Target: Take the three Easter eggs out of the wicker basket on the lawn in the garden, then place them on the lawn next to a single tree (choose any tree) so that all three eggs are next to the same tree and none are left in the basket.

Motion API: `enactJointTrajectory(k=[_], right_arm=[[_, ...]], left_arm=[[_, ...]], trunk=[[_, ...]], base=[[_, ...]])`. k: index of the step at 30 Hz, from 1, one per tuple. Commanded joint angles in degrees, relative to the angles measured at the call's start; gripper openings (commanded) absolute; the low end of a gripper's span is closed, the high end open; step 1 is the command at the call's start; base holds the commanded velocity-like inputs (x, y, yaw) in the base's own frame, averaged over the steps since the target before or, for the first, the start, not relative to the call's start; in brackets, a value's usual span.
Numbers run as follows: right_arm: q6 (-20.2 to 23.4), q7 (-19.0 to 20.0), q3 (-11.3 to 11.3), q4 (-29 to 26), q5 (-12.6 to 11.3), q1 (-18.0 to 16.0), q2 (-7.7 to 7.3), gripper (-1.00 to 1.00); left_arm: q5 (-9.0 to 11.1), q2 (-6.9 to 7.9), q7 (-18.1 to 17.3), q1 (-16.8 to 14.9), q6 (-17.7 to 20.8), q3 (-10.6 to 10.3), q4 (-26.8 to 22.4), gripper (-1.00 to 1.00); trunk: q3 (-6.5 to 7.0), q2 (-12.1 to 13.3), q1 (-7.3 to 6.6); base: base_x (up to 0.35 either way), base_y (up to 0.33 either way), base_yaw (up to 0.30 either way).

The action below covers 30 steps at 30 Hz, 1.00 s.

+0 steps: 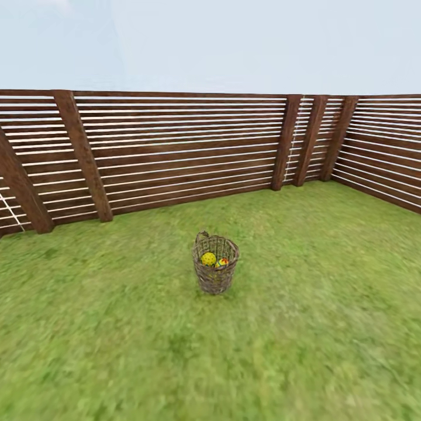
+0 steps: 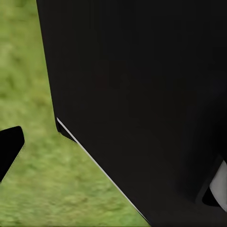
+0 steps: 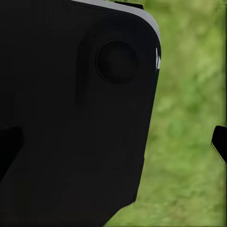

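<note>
Wicker basket (image 1: 215, 264) upright on lawn (image 1: 117, 327), Easter eggs (image 1: 209, 258) inside, fence (image 1: 175, 152) behind

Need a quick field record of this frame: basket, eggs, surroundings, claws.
basket: wicker basket upright on the lawn, mid-frame in the head view, well short of the fence
eggs: Easter eggs inside the basket; two partly visible through the open top, a third cannot be confirmed
surroundings: slatted wooden fence behind the basket, turning a corner at the right
tree: none identifiable
claws: state cannot be told; wrist views show dark robot bodywork over grass
task status: no egg out on the grass yet
</note>
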Motion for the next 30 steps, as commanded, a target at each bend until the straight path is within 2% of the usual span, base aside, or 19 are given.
enactJointTrajectory(k=[1, 25, 30], right_arm=[[-0.1, 0.0, 0.1, 0.0, 0.5, 0.0, -0.01, 1.0], [-0.1, 0.1, 0.0, 0.2, 0.3, 0.0, 0.31, 1.0], [-0.1, 0.2, 0.1, 0.2, 0.6, 0.0, -0.03, 1.0]], left_arm=[[0.0, 0.0, -0.1, 0.0, 0.0, 0.0, 0.0, 1.0], [0.0, 0.0, -0.1, 0.0, 0.0, 0.0, 0.0, 1.0], [0.0, -0.08, -0.1, 0.0, 0.0, 0.0, 0.0, 1.0]], trunk=[[-0.04, 0.0, 0.03], [-0.04, 0.0, 0.03], [-0.04, 0.0, 0.03]], base=[[0.325, 0.0, 0.0], [0.325, 0.0, 0.0], [0.324, 0.0, 0.0]])
